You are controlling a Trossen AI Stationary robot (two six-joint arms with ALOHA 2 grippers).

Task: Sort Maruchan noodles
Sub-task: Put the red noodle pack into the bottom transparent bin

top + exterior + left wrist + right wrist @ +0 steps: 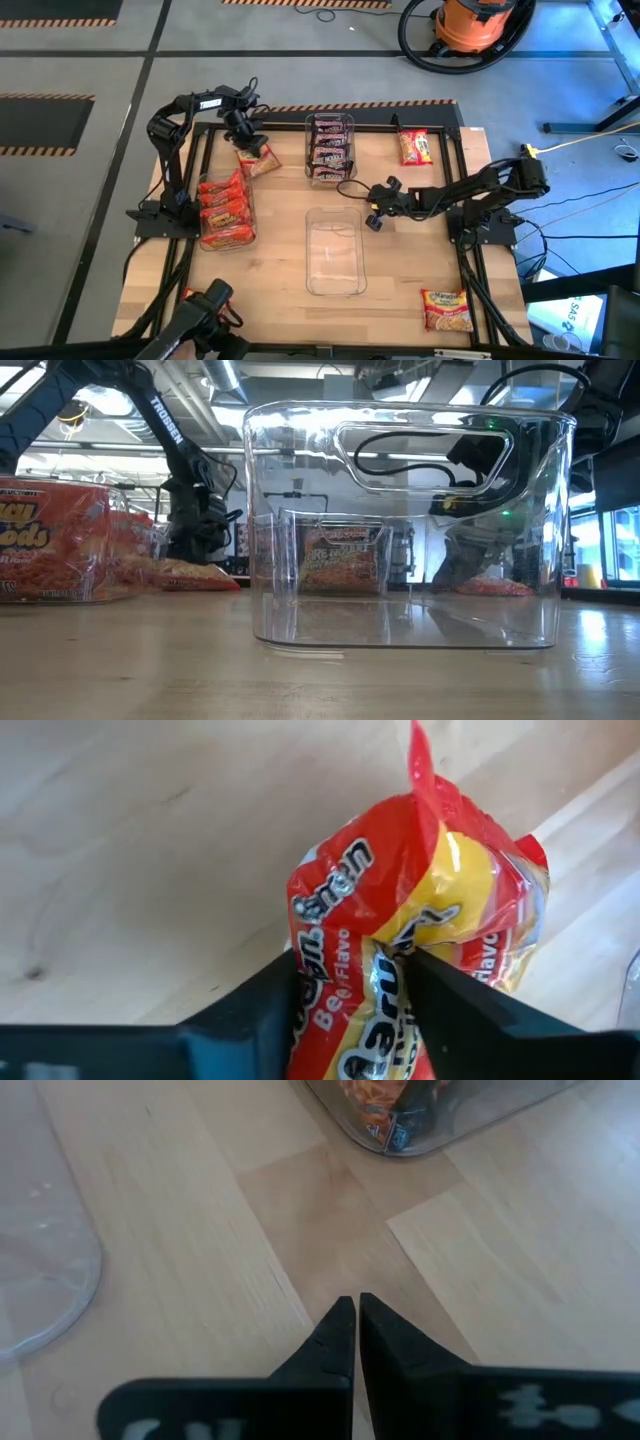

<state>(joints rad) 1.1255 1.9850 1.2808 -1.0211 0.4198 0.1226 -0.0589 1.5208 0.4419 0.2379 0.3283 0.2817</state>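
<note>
Left gripper (385, 965) pinching red-yellow noodle packet (420, 920), packet's long side sticking out past fingers; right gripper (350, 1335) clenched, holding nothing, waiting farther off.

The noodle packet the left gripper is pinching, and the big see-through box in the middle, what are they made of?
The noodle packet looks like thin glossy plastic film: it crinkles and shines where the left gripper pinches it. The see-through box seems to be hard clear plastic, maybe acrylic: its smooth walls hold their shape, catch reflections and show what is behind.
</note>
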